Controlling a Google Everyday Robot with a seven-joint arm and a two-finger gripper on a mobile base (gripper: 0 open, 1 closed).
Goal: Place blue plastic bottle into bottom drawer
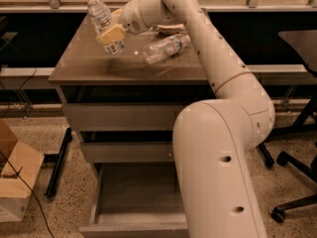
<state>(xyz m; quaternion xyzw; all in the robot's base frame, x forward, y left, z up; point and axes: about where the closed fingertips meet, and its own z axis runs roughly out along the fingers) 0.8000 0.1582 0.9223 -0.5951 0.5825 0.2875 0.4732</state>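
I count two bottles and three drawers. My gripper [113, 33] is over the left front of the cabinet top [89, 66], jaws closed on the blue bottle [101, 15] at mid-body. The bottle tilts, cap up and to the left, base low over the top; I cannot tell whether it touches. The clear bottle [166, 46] lies on its side to the right, apart from mine. A front strip of the top is bare out to its edge. The two upper drawers [119, 115] are shut. The bottom drawer [133, 192] is pulled out, its grey floor showing, my own arm covering its right part. A cardboard box [15, 175] sits on the floor to the left.
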